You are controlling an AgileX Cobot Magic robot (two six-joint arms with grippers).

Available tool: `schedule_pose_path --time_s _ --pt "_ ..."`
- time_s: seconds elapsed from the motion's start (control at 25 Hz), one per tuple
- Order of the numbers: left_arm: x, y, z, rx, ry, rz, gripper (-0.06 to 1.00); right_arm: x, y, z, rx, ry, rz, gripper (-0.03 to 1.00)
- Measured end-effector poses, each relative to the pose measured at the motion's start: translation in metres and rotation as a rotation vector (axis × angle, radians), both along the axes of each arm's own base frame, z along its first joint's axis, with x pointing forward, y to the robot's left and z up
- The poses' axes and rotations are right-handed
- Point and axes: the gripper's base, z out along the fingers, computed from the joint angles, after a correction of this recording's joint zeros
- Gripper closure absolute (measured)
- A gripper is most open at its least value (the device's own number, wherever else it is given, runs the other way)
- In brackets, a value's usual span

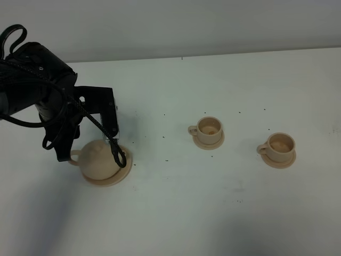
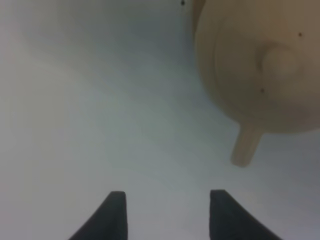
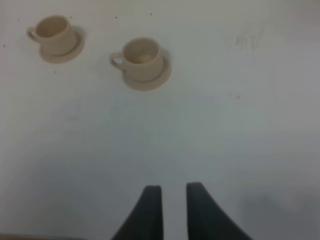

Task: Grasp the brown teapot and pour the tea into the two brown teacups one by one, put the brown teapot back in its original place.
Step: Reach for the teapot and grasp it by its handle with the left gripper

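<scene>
Left gripper: wide; black fingers stand well apart, nothing between them, holding nothing.
Right gripper: narrow; only a thin slit between its black fingers, nothing in it, bare table beneath. Not seen in the high view.
Black left arm with looped cables: hangs just above the teapot, partly covering its far side.
Squat round pale tan ceramic teapot: upright, just below the left gripper. In the left wrist view it lies ahead of the fingertips and off to one side, clear of the gap, untouched.
Domed lid with small knob: seated on the teapot.
Short tan stub on teapot: points back toward the left gripper's fingers. Spout or handle, cannot tell; blurred.
Wide round pale tan ceramic saucer: under the teapot, rim showing on the side away from the left arm.
Two small pale tan ceramic teacups with ear handles: upright, well apart from the left gripper. In the right wrist view both sit far ahead of the right gripper, near each other but not touching.
Small round matching cup saucers: one under each teacup.
Cup contents: insides look slightly darker; liquid or not, cannot tell.
White tabletop with tiny dark specks: carries everything.
</scene>
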Motion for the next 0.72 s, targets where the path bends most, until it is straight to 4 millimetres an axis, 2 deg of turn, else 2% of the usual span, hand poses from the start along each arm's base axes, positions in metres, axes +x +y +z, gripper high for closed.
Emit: schedule_pose_path --time_s 0.24,0.72 --pt "-0.007 -0.013 0.002 -0.053 0.019 0.017 0.54 0.000 0.000 0.000 0.000 0.000 0.000 0.82" --pt "-0.012 -0.010 0.014 -0.058 0.087 0.115 0.54 0.000 0.000 0.000 0.000 0.000 0.000 0.81"
